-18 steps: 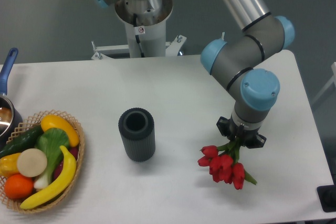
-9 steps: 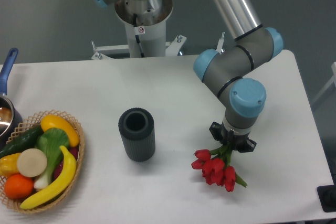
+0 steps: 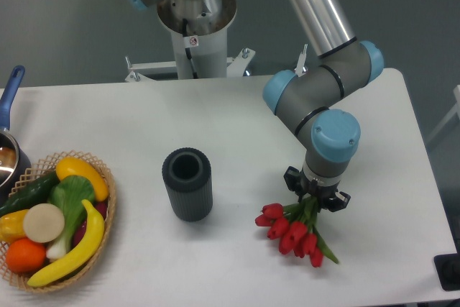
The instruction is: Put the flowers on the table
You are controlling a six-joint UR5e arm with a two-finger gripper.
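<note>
Since a second ago the hand [image 3: 314, 200] has carried the tulip bunch [image 3: 291, 229] leftward and lower, closed on its stems, the sensible hold because the buds look light, soft and fragile.

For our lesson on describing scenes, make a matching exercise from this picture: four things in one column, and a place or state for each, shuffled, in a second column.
Things:
1. flowers
2. vase
3. wicker basket
4. pan

Descriptions:
A. at the left edge, partly out of view
B. holds fruit and vegetables
C. under the gripper, right of centre
D. upright, dark, nothing in its opening

Pairs: 1-C, 2-D, 3-B, 4-A
</note>
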